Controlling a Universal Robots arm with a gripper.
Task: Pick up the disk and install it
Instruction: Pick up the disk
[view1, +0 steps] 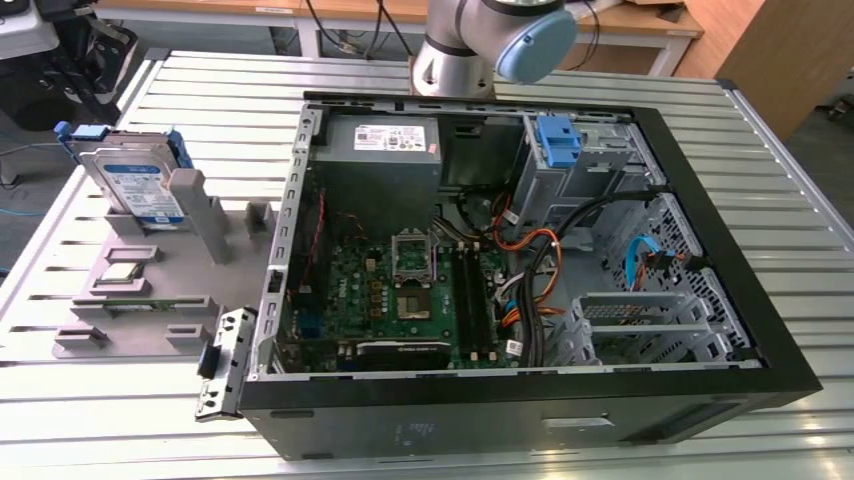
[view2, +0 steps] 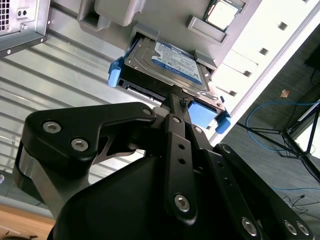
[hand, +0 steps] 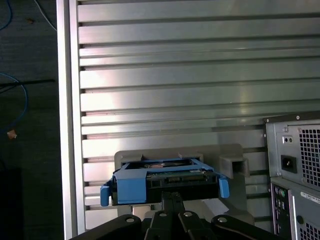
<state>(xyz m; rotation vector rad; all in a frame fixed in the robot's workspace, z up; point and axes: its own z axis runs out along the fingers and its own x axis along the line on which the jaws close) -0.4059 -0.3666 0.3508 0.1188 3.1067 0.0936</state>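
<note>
A slatted metal table (view1: 107, 420) carries an open black computer case (view1: 534, 405), seen from above in the exterior view. The arm (view1: 461, 50) rises behind the case's far side. Inside the case lie a green motherboard (view1: 400, 290), a grey power supply (view1: 387, 140) and a metal drive cage (view1: 587, 170) with a blue bracket (view1: 558, 140) fixed to it.

To the exterior view's left of the case, apart from it, a grey holder (view1: 134, 300) sits on the table. The disk (view1: 134, 180) stands on edge in a slot at the holder's far end, label facing the camera, its blue carrier framing it. A small square chip (view1: 123, 272) lies flat on the holder nearer the camera.

In the second wrist view the gripper (view2: 173, 97) points toward the disk (view2: 170, 62), which shows its labelled face and blue end tabs; the chip (view2: 222, 14) is beyond it. In the first wrist view the gripper (hand: 172, 196) lines up with the middle of the disk's (hand: 165, 182) blue-framed edge. In both wrist views the jaws look pressed together with nothing between them, though their tips overlap the disk's edge, so contact is hard to judge.
</note>
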